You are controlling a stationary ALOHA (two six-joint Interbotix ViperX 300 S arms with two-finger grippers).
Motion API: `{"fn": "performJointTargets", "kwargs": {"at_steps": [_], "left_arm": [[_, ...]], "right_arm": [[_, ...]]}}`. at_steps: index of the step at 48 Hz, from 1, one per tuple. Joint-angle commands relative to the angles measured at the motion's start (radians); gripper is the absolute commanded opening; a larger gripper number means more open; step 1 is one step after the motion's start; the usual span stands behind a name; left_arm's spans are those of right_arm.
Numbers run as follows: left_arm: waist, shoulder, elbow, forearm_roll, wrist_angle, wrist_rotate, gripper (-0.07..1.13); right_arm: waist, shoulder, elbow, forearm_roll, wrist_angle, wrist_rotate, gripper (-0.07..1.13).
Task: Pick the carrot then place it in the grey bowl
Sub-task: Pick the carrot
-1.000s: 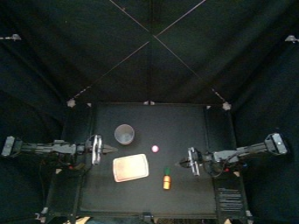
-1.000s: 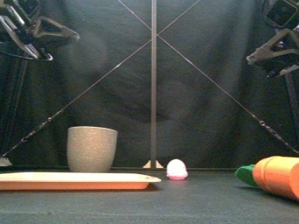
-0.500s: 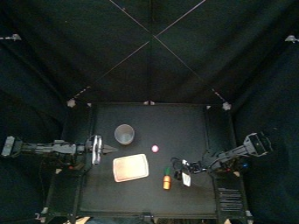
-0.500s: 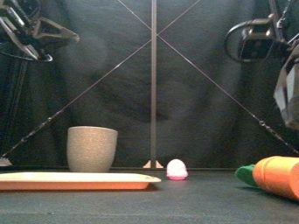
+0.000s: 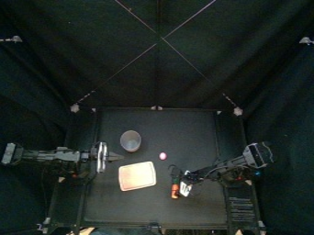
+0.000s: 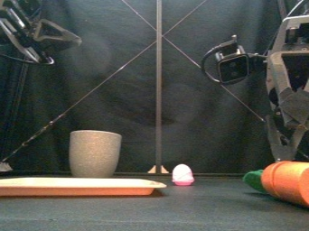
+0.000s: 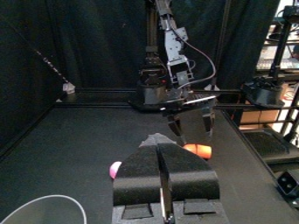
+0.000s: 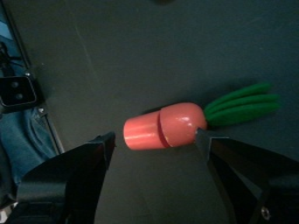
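0 of 2 steps done: your right gripper [image 8: 160, 142] hangs wide open and empty over the carrot [image 5: 175, 191], lower centre; grasp and grey bowl [image 5: 130, 139] drop remain.

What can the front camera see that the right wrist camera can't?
Only the front view shows the grey cup, the pink tray and a small pinkish toy. Only the right wrist view shows the right hand open, one jaw on each side of the carrot. Both show that orange carrot lying down with its green top.
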Motion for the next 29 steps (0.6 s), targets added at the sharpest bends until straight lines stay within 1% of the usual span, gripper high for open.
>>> {"fn": "performJointTargets", "kwargs": {"at_steps": [1, 8, 14, 29], "left_arm": [[0.002, 0.002, -0.014, 0.003, -0.003, 0.003, 0.00], [0.003, 0.002, -0.014, 0.003, -0.003, 0.003, 0.00], [0.002, 0.002, -0.012, 0.003, -0.003, 0.003, 0.00], [0.005, 0.002, -0.008, 0.003, -0.003, 0.003, 0.00]], "right_arm": [[-0.002, 0.026, -0.052, 0.009, 0.043, -0.002, 1.05], [-0.005, 0.066, -0.078, 0.012, 0.092, 0.000, 1.05], [-0.006, 0.097, -0.106, 0.009, 0.098, -0.002, 1.05], [0.034, 0.170, -0.199, 0.014, 0.106, -0.002, 1.04]]}}
